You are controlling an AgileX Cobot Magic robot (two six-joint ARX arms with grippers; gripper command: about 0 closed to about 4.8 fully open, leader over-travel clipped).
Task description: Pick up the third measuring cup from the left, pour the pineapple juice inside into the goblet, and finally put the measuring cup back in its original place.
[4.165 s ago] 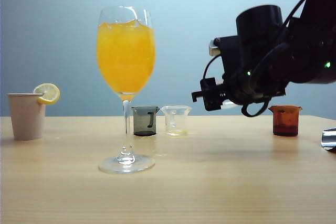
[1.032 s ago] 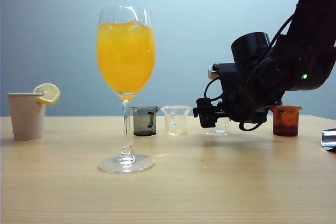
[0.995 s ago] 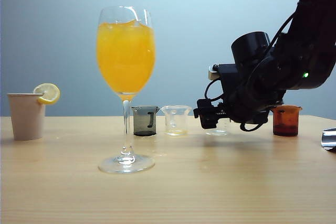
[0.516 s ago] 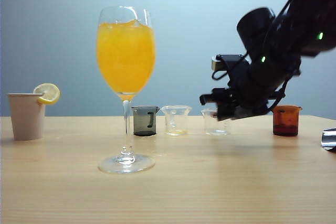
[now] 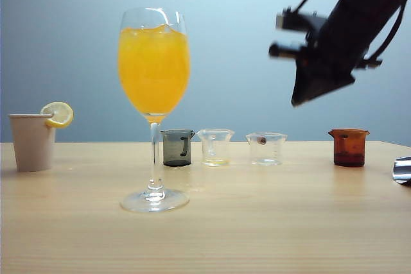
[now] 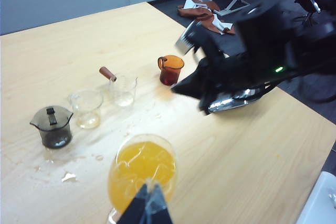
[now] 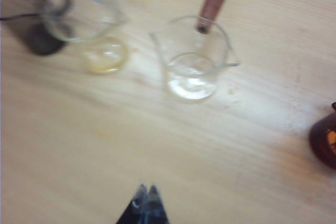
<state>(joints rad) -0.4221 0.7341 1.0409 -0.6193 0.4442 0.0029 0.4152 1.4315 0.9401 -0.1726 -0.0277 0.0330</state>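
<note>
Bench (image 5: 270,222): light wood; carries every vessel listed, with a few wet spots and crumbs near the cups in the left wrist view.
Goblet (image 5: 154,107): tallest vessel, upright, nearer the camera than the cup row; bowl nearly full of deep orange drink with ice.
Right gripper (image 5: 297,99): raised high over the right side of the bench, well above the cup row; jaws nearly closed, nothing between them, tips almost meeting in the right wrist view (image 7: 145,195).
Left gripper (image 6: 148,203): high above the bench; jaws pressed together, gripping nothing.
Paper cup (image 5: 32,141): beige, far left, lemon slice (image 5: 58,113) on its rim; contents not visible.
Grey cup (image 5: 177,147): smoky, first in the row; contents not discernible.
Clear cup (image 5: 215,146): second in the row; thin pale yellow layer at the bottom.
Third measuring cup (image 5: 266,148): upright on the bench between clear cup and amber cup, released; reddish-brown handle at rim; only a clear film at the bottom, looks nearly empty.
Amber cup (image 5: 349,147): last in the row, rightmost; contents cannot be told.
</note>
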